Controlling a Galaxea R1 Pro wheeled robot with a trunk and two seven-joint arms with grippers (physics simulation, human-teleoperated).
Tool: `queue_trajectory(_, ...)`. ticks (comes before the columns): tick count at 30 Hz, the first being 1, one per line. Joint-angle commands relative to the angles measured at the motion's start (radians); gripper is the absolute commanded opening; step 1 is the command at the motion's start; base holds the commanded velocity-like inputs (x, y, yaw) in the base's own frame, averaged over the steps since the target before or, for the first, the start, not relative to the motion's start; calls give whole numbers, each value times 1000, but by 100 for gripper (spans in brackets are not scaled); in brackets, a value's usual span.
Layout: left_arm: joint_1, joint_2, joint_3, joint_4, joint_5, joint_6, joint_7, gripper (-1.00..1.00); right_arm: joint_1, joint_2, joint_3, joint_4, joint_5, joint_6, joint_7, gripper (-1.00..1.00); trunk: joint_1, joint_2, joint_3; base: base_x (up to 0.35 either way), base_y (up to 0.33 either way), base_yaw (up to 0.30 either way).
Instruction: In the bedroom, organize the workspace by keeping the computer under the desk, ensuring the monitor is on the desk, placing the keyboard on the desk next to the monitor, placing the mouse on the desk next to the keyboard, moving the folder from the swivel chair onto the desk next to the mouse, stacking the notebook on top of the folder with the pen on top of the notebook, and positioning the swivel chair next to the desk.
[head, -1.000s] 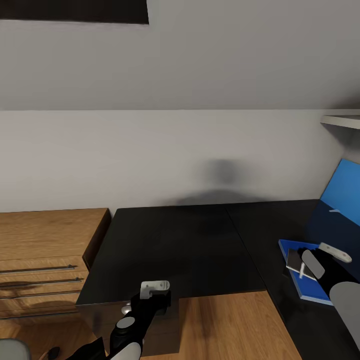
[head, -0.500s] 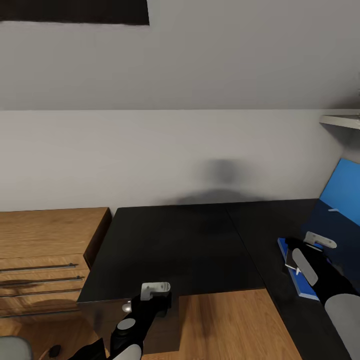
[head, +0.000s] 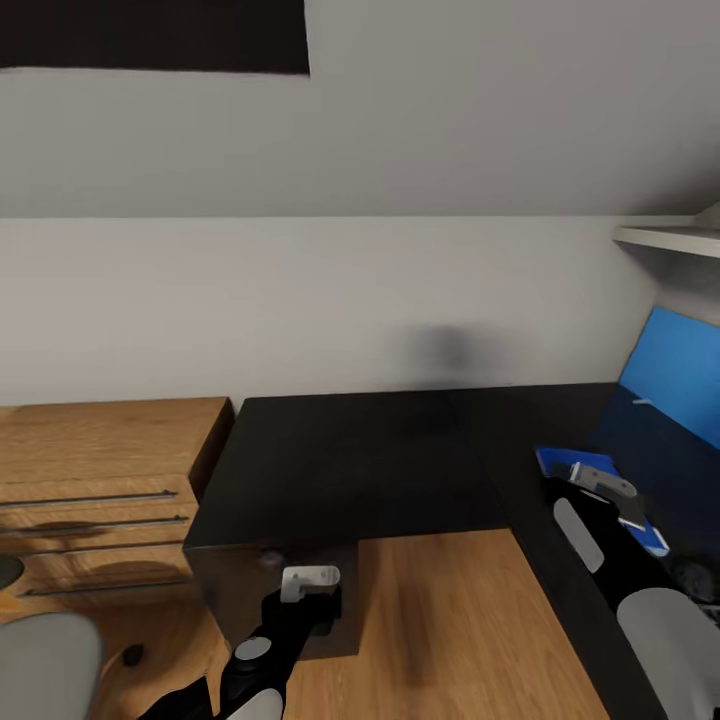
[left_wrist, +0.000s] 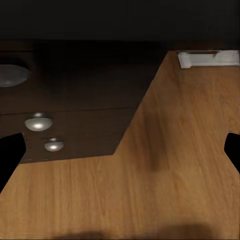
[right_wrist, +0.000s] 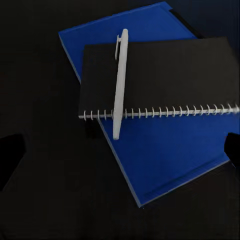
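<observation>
Altogether one folder (right_wrist: 165, 150), one notebook (right_wrist: 160, 80) and one pen (right_wrist: 119, 85) show, stacked in that order on the black desk (head: 370, 460). From the right wrist, the blue folder lies flat on the dark top, the notebook rests on it askew so that one corner juts past the folder's edge, and the white pen lies across the notebook and its wire spiral. The right gripper (right_wrist: 120, 150) hangs over this stack with its two dark fingertips (right_wrist: 10, 157) spread wide at the frame's sides, touching nothing. From the head, the right arm covers most of the stack; a blue strip of folder (head: 560, 462) shows beside it, near the blue back panel (head: 670, 375).

One oak drawer unit (head: 100, 490) stands touching the desk's left end. The left gripper (head: 310, 580) hovers low before the desk's front edge, above the oak floor (head: 440, 620); its wrist view shows both fingertips far apart, empty. A grey chair (head: 45, 665) edge sits at the lower left corner.
</observation>
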Motion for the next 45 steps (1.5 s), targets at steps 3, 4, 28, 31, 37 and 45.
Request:
queue_trajectory(3,-1,1,-2,-1,3,4,6,100,-1,0,17,-1,-7,4,-9,100,-1,-1,-1,-334,0,0)
queue_trajectory(4,-1,1,-1,0,4,4,6,100,-1,1,44,-1,-7,2,-8,100,-1,-1,-1,-334,0,0)
queue_trajectory(28,-1,-62,101,522,8,-3,-58,100,58,262,489,232,26,-148,1,100,-1,-1,-1,-273,33,0)
queue_trajectory(31,-1,-69,90,614,36,-24,-96,100,86,307,524,385,27,-275,8,100,-12,20,8,-13,1,0)
queue_trajectory(37,-1,-102,70,947,80,-175,-365,100,138,380,539,710,26,-573,75,100,-35,62,27,-3,0,0)
queue_trajectory(45,-1,-255,75,1304,78,-422,-555,100,198,370,534,770,24,-791,162,100,-66,118,52,0,0,0)
